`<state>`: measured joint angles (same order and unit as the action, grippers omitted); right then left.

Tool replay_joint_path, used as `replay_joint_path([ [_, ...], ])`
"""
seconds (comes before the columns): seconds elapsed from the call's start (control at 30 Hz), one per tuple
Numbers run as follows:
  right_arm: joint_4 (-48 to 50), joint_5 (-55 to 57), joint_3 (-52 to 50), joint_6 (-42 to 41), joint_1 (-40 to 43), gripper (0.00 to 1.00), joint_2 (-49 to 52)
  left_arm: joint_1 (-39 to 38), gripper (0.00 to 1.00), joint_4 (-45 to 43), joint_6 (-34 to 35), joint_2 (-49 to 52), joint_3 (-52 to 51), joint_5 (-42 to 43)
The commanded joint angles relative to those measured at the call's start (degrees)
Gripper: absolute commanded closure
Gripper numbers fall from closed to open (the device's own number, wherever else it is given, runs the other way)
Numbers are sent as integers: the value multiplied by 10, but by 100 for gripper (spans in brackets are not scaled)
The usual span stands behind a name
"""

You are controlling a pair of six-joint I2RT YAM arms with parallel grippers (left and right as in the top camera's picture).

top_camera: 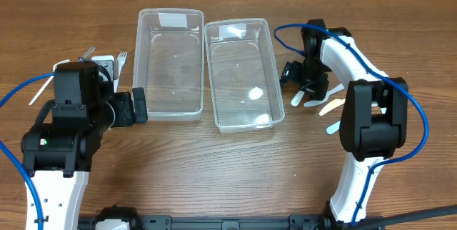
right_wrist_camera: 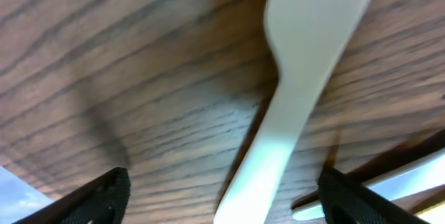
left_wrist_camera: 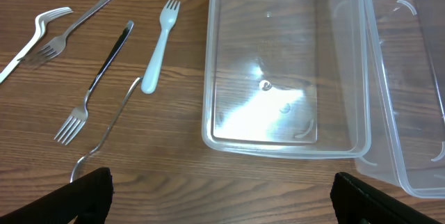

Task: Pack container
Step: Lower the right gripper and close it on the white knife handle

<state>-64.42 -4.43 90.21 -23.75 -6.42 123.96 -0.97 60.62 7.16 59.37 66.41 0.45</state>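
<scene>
Two clear plastic containers stand side by side mid-table, the left one (top_camera: pixel 170 62) and the right one (top_camera: pixel 243 73), both empty. My left gripper (top_camera: pixel 136 106) is open and empty just left of the left container's near corner; the left wrist view shows that container (left_wrist_camera: pixel 285 64) ahead of the open jaws (left_wrist_camera: pixel 222 200). My right gripper (top_camera: pixel 296 76) is open, low over the table right of the right container. In the right wrist view a white plastic utensil (right_wrist_camera: pixel 292 92) lies on the wood between the open jaws (right_wrist_camera: pixel 222 197), not gripped.
Metal forks (left_wrist_camera: pixel 94 85) and a pale plastic fork (left_wrist_camera: pixel 158 50) lie left of the left container. More plastic utensils (top_camera: pixel 330 108) lie beside my right arm. Blue cables loop round both arms.
</scene>
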Motion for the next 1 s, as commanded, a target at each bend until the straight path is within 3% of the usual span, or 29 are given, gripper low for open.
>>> replay_joint_path([
  [0.0, 2, -17, -2, 1, -15, 22, 26, 6, 0, -3, 2, 2, 14, 6],
  [0.13, 2, -17, -2, -1, -19, 35, 26, 6, 0, -2, 2, 2, 14, 6],
  [0.43, 12, -17, -2, -3, -19, 37, 26, 6, 0, -2, 2, 2, 14, 6],
  [0.6, 20, -17, -2, -3, -19, 53, 26, 6, 0, -2, 2, 2, 14, 6],
  [0.83, 29, -17, -2, -9, -19, 60, 26, 6, 0, -2, 2, 2, 14, 6],
  [0.97, 35, -17, -2, -18, -18, 69, 26, 6, 0, -2, 2, 2, 14, 6],
])
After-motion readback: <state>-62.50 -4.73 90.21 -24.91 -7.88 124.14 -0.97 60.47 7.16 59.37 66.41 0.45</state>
